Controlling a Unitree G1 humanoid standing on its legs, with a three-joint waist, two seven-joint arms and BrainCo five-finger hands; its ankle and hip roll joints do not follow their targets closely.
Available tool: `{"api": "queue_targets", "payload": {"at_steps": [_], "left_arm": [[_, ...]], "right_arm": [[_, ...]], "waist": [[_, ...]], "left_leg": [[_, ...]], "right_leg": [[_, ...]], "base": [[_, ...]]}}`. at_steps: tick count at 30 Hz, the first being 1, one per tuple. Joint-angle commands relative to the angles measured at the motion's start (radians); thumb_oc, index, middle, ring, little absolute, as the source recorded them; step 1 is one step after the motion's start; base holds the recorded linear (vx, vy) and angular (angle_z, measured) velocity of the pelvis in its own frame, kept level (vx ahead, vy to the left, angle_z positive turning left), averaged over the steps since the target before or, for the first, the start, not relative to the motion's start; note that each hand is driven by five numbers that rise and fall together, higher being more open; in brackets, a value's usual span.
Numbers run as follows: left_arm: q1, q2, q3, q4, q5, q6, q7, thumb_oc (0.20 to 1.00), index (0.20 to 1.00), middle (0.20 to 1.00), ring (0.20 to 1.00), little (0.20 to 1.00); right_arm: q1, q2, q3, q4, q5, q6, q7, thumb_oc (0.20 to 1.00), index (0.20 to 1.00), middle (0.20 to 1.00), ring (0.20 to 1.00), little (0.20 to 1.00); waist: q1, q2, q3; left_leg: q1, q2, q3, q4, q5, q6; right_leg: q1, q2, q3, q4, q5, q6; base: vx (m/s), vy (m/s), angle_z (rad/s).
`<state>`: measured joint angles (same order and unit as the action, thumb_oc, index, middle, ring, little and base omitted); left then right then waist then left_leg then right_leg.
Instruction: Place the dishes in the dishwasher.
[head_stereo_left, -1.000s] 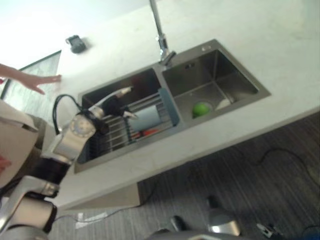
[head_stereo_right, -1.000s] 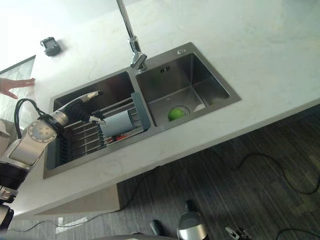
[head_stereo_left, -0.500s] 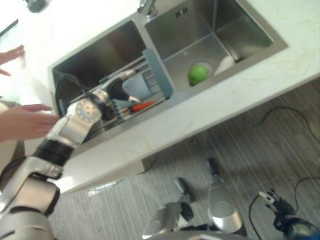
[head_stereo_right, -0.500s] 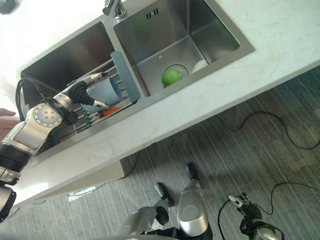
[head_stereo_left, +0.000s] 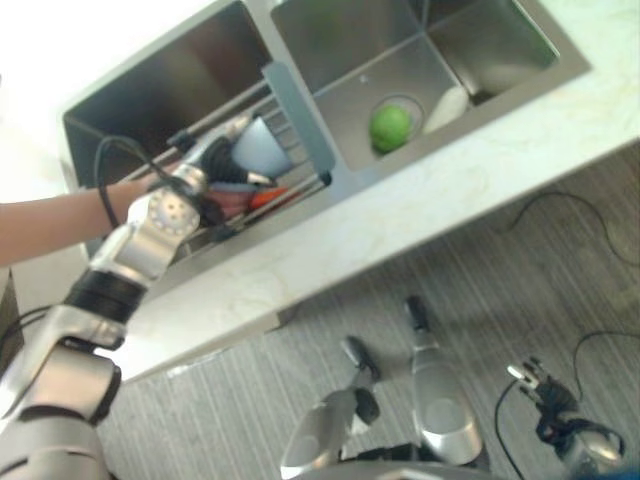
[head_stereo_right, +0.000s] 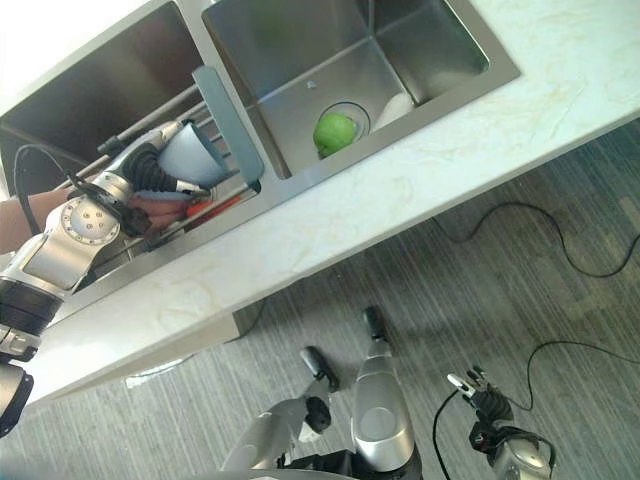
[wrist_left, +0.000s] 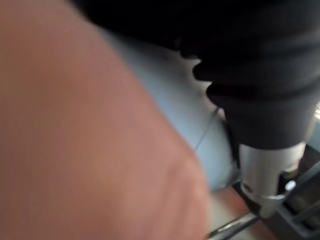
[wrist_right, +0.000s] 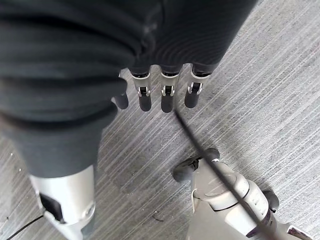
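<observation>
A light blue cup (head_stereo_right: 192, 155) lies tilted over the wire rack (head_stereo_right: 228, 122) in the left basin of the steel sink (head_stereo_right: 300, 50). My left hand (head_stereo_right: 150, 172) is open at it, one finger over the top and the thumb (wrist_left: 270, 170) under its side; the cup's wall (wrist_left: 180, 110) is close in the left wrist view. A person's hand (head_stereo_right: 160, 210) reaches in from the left and rests right under my left hand. My right hand (wrist_right: 150, 95) hangs with relaxed fingers over the grey floor, holding nothing.
A green round thing (head_stereo_right: 335, 130) sits on the drain of the right basin, with a white item (head_stereo_right: 398, 105) beside it. An orange-handled utensil (head_stereo_right: 218, 206) lies in the rack. A pale stone counter (head_stereo_right: 400, 190) frames the sink, with striped grey floor below its front edge.
The whole view has shifted, so the sink now sits higher in the picture. A person's arm has reached in from the left to just under my left hand. My hand is still open at the cup.
</observation>
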<state>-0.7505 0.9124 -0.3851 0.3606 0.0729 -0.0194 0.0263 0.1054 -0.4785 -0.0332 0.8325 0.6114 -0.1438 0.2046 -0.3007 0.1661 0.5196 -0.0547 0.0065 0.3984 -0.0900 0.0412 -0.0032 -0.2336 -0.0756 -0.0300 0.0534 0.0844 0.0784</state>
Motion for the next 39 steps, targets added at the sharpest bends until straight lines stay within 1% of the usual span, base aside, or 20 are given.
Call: {"api": "queue_targets", "payload": {"at_steps": [1,2,3,4,5,6,14,17,18,19,21,22,25,27,32,34,37,39], "left_arm": [[0.002,0.002,0.004,0.1,0.065,0.059,0.022,0.903,0.903,0.903,0.903,0.903],[0.002,-0.004,0.002,0.108,0.065,0.055,0.024,1.0,1.0,1.0,1.0,1.0],[0.001,-0.009,0.001,0.114,0.068,0.056,0.02,0.856,0.856,0.856,0.856,0.856],[0.0,-0.015,0.001,0.115,0.072,0.058,0.019,0.536,0.536,0.536,0.536,0.536],[-0.001,-0.016,-0.001,0.117,0.069,0.054,0.026,0.589,0.589,0.589,0.589,0.589],[-0.004,-0.019,-0.003,0.122,0.074,0.047,0.032,1.0,1.0,1.0,1.0,1.0],[-0.011,-0.015,0.009,0.075,0.076,0.016,0.062,1.0,1.0,1.0,1.0,1.0],[0.002,-0.007,0.03,0.029,0.096,0.0,0.092,1.0,1.0,1.0,1.0,1.0],[0.011,-0.006,0.039,0.013,0.122,-0.013,0.115,1.0,1.0,1.0,1.0,1.0],[0.014,0.014,0.046,-0.027,0.15,-0.02,0.14,1.0,1.0,1.0,1.0,1.0],[0.024,0.024,0.06,-0.055,0.155,-0.022,0.15,1.0,1.0,1.0,1.0,1.0],[0.049,0.041,0.084,-0.101,0.168,-0.027,0.167,1.0,1.0,1.0,1.0,1.0],[0.081,0.054,0.11,-0.149,0.175,-0.023,0.165,1.0,1.0,1.0,1.0,1.0],[0.122,0.061,0.14,-0.182,0.158,-0.031,0.152,1.0,1.0,1.0,1.0,1.0],[0.203,0.054,0.197,-0.226,0.133,-0.044,0.124,1.0,1.0,1.0,1.0,1.0],[0.251,0.045,0.226,-0.25,0.119,-0.037,0.111,1.0,1.0,1.0,1.0,1.0],[0.298,0.036,0.258,-0.273,0.08,-0.036,0.115,1.0,1.0,1.0,1.0,1.0],[0.353,0.016,0.294,-0.293,0.04,-0.047,0.133,1.0,1.0,1.0,1.0,1.0]], "right_arm": [[0.045,0.016,0.03,-0.029,0.038,-0.012,-0.012,1.0,1.0,1.0,1.0,1.0],[0.044,0.019,0.033,-0.033,0.037,-0.009,-0.014,1.0,1.0,1.0,1.0,1.0],[0.043,0.021,0.035,-0.036,0.035,-0.011,-0.016,1.0,1.0,1.0,1.0,1.0],[0.041,0.024,0.036,-0.037,0.035,-0.014,-0.016,1.0,1.0,1.0,1.0,1.0],[0.039,0.023,0.038,-0.037,0.036,-0.014,-0.015,1.0,1.0,1.0,1.0,1.0],[0.036,0.025,0.041,-0.036,0.036,-0.017,-0.016,1.0,1.0,1.0,1.0,1.0],[0.033,0.034,0.045,-0.042,0.031,-0.004,-0.025,1.0,1.0,1.0,1.0,1.0],[0.037,0.041,0.042,-0.035,0.025,-0.002,-0.026,1.0,1.0,1.0,1.0,1.0],[0.04,0.045,0.042,-0.035,0.021,-0.002,-0.028,1.0,1.0,1.0,1.0,1.0],[0.043,0.05,0.039,-0.019,0.021,-0.008,-0.021,1.0,1.0,1.0,1.0,1.0],[0.047,0.052,0.039,-0.014,0.021,-0.008,-0.02,1.0,1.0,1.0,1.0,1.0],[0.056,0.057,0.032,-0.01,0.016,-0.005,-0.019,1.0,1.0,1.0,1.0,1.0],[0.065,0.062,0.024,0.001,0.01,-0.004,-0.02,1.0,1.0,1.0,1.0,1.0],[0.076,0.066,0.011,0.01,0.003,-0.006,-0.016,1.0,1.0,1.0,1.0,1.0],[0.096,0.074,-0.016,0.033,-0.011,-0.002,-0.014,1.0,1.0,1.0,1.0,1.0],[0.112,0.079,-0.038,0.06,-0.025,-0.006,-0.006,1.0,1.0,1.0,1.0,1.0],[0.124,0.083,-0.061,0.095,-0.046,-0.008,0.002,1.0,1.0,1.0,1.0,1.0],[0.134,0.094,-0.08,0.133,-0.065,-0.014,0.006,1.0,1.0,1.0,1.0,1.0]], "waist": [[-0.011,-0.049,-0.032],[-0.011,-0.05,-0.028],[-0.011,-0.05,-0.026],[-0.011,-0.051,-0.025],[-0.01,-0.052,-0.024],[-0.009,-0.053,-0.024],[-0.003,-0.053,-0.028],[0.002,-0.049,-0.033],[0.003,-0.047,-0.035],[0.008,-0.043,-0.043],[0.012,-0.039,-0.049],[0.017,-0.031,-0.061],[0.023,-0.021,-0.081],[0.028,-0.013,-0.102],[0.039,-0.003,-0.146],[0.045,0.004,-0.174],[0.053,0.01,-0.203],[0.066,0.009,-0.233]], "left_leg": [[-0.061,-0.002,-0.034,0.06,-0.023,-0.038],[-0.062,-0.002,-0.035,0.061,-0.022,-0.039],[-0.064,-0.001,-0.034,0.061,-0.021,-0.039],[-0.068,-0.001,-0.034,0.063,-0.021,-0.039],[-0.069,-0.001,-0.033,0.064,-0.02,-0.039],[-0.069,0.0,-0.032,0.064,-0.02,-0.039],[-0.059,0.001,-0.03,0.063,-0.022,-0.041],[-0.05,0.0,-0.031,0.061,-0.023,-0.041],[-0.047,-0.001,-0.031,0.059,-0.024,-0.041],[-0.039,-0.003,-0.033,0.055,-0.026,-0.041],[-0.029,-0.005,-0.034,0.052,-0.027,-0.041],[-0.016,-0.007,-0.037,0.049,-0.03,-0.04],[0.005,-0.011,-0.04,0.043,-0.033,-0.039],[0.026,-0.013,-0.041,0.04,-0.036,-0.04],[0.063,-0.013,-0.042,0.044,-0.044,-0.038],[0.089,-0.012,-0.041,0.044,-0.047,-0.038],[0.113,-0.011,-0.043,0.042,-0.052,-0.038],[0.135,-0.01,-0.046,0.04,-0.057,-0.037]], "right_leg": [[-0.024,-0.045,-0.057,0.037,-0.062,0.086],[-0.027,-0.046,-0.059,0.039,-0.061,0.086],[-0.029,-0.045,-0.06,0.04,-0.06,0.085],[-0.032,-0.046,-0.06,0.042,-0.06,0.085],[-0.033,-0.046,-0.062,0.042,-0.06,0.085],[-0.033,-0.046,-0.063,0.042,-0.059,0.085],[-0.021,-0.055,-0.078,0.042,-0.063,0.087],[-0.01,-0.06,-0.086,0.042,-0.068,0.087],[-0.008,-0.061,-0.088,0.042,-0.069,0.086],[0.004,-0.065,-0.095,0.039,-0.072,0.088],[0.016,-0.067,-0.101,0.036,-0.076,0.087],[0.037,-0.07,-0.111,0.031,-0.082,0.087],[0.063,-0.073,-0.124,0.025,-0.089,0.088],[0.092,-0.075,-0.135,0.019,-0.096,0.088],[0.146,-0.078,-0.158,0.012,-0.109,0.087],[0.181,-0.079,-0.169,0.006,-0.116,0.087],[0.215,-0.078,-0.18,-0.004,-0.123,0.086],[0.246,-0.077,-0.194,-0.014,-0.128,0.085]], "base": [[-0.03,-0.003,0.04],[-0.03,0.0,0.04],[0.0,0.0,0.0],[0.0,0.0,0.0],[0.0,0.0,0.0],[0.0,0.0,0.0],[0.0,0.0,0.01],[0.01,0.007,0.04],[0.01,0.014,0.05],[0.0,0.011,0.07],[0.01,0.003,0.13],[0.02,0.005,0.2],[0.03,0.011,0.18],[0.04,0.01,0.16],[0.05,0.005,0.14],[0.09,0.037,0.05],[0.07,0.038,0.04],[0.07,0.018,0.08]]}}
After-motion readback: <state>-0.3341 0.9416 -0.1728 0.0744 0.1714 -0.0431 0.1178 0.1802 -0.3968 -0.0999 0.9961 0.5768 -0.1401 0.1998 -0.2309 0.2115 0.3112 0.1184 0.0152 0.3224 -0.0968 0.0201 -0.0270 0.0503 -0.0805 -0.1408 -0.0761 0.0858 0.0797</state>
